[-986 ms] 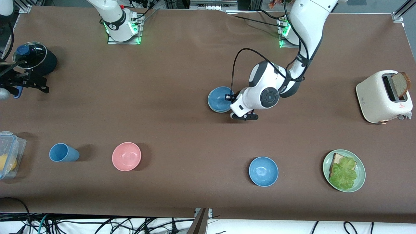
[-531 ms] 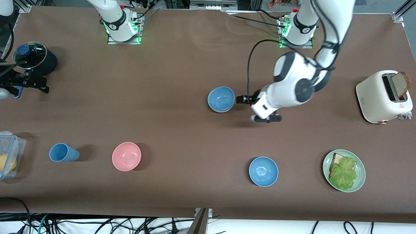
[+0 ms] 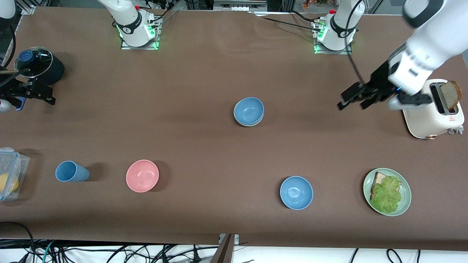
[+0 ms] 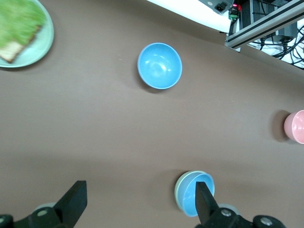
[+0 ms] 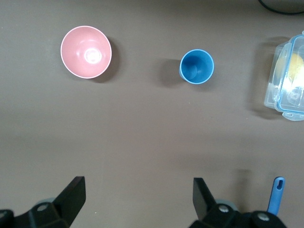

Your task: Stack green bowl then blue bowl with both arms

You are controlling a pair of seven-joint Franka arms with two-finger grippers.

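Left pincer (image 3: 351,100) up in the air, fingers spread wide, nothing between them, over bare tabletop (image 3: 204,65) just beside the toaster (image 3: 431,109) at the left arm's end. In the left wrist view both black fingers (image 4: 73,202) stand well apart. Toaster is cream with a slice of bread (image 3: 450,94) standing up out of its slot.

Right pincer (image 3: 27,91) also open and empty, at the right arm's end of the tabletop, beside a black pot with glass lid (image 3: 36,65); this arm waits. Its wrist view shows its two fingers (image 5: 71,194) wide apart over bare tabletop.

Task things: blue bowl (image 3: 249,110) sits nested inside the green bowl (image 3: 250,124) near the middle of the tabletop; only a thin pale green rim shows under the blue one. In the left wrist view the green rim (image 4: 178,192) is clearer around the blue bowl (image 4: 194,194). Stack is well apart from both pincers.

Nearer the front camera: brighter sky-blue bowl (image 3: 296,192), alone. Toward the left arm's end from it, pale green plate (image 3: 405,203) with bread and lettuce (image 3: 386,193). Toward the right arm's end: pink bowl (image 3: 142,175), then blue cup (image 3: 71,171) standing upright, then a clear lidded container (image 3: 11,171) with something yellow inside at the tabletop's edge.
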